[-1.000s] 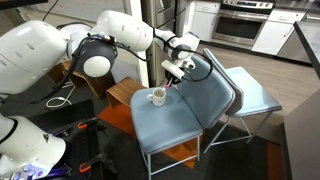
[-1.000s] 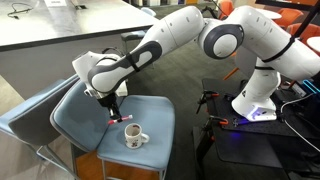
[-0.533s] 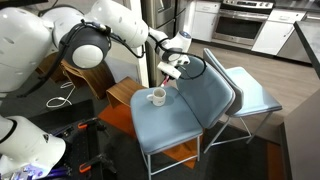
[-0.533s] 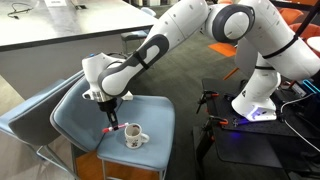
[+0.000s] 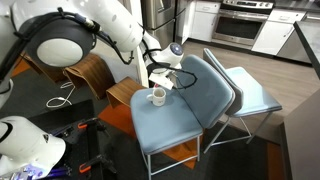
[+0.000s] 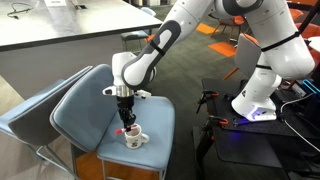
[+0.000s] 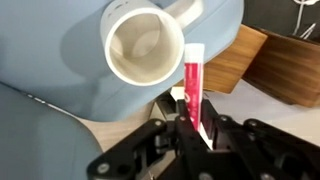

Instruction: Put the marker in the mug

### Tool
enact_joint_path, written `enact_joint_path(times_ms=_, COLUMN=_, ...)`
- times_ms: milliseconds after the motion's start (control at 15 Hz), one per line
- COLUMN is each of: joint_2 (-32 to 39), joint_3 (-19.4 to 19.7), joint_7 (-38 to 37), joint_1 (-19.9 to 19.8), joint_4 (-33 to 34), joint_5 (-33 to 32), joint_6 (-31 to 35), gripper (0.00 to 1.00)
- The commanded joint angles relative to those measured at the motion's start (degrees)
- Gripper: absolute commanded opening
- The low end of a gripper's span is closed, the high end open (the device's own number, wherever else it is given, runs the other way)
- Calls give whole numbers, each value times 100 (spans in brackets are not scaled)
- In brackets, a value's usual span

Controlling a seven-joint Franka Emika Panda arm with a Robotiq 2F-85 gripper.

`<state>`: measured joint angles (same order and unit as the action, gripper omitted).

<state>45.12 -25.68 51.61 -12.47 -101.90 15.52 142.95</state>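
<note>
The white mug [image 5: 157, 96] stands upright on the blue-grey chair seat [image 5: 172, 128] near its front edge, and it shows in both exterior views [image 6: 135, 140]. My gripper [image 6: 126, 119] hangs just above the mug, pointing down, shut on the pink-red marker [image 6: 127, 129]. The marker's lower end is close over the mug's rim. In the wrist view the marker [image 7: 193, 82] stands upright between the jaws [image 7: 195, 125]. There the mug's open tan inside [image 7: 145, 45] lies just beside the marker's tip.
A second blue chair [image 5: 252, 92] is stacked against the first one's back. A wooden stool [image 5: 88, 72] and cables lie on the floor beside the seat, with wood showing in the wrist view [image 7: 268, 62]. A black stand [image 6: 228, 112] and a counter [image 6: 60, 40] are nearby.
The arm has swung from near the chair back toward the seat's front. The gripper, still holding the marker, has moved over the mug.
</note>
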Motion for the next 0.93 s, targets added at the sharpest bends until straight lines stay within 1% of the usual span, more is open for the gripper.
enact_joint_path(times_ms=0, joint_2=-319, joint_3=-521, joint_7=1084, joint_1=-578, joint_4=-1123, joint_5=563, joint_6=934, gripper=5)
enact_joint_path(times_ms=200, joint_2=-123, joint_3=-847, joint_7=1696, joint_1=-915, joint_4=-1456, joint_5=702, joint_6=1609, gripper=5)
enact_joint_path(times_ms=400, joint_2=-100, joint_3=-1185, joint_7=1894, joint_1=-1237, joint_4=-1728, joint_5=616, joint_6=2087, gripper=5)
enact_joint_path(times_ms=733, joint_2=57, joint_3=-1713, joint_7=1972, joint_1=-1731, joint_4=-1876, joint_5=358, joint_6=2293, gripper=5)
enact_joint_path(times_ms=867, joint_2=160, joint_3=-1756, joint_7=2009, joint_1=-1819, joint_4=-1800, joint_5=227, joint_6=2306, gripper=5)
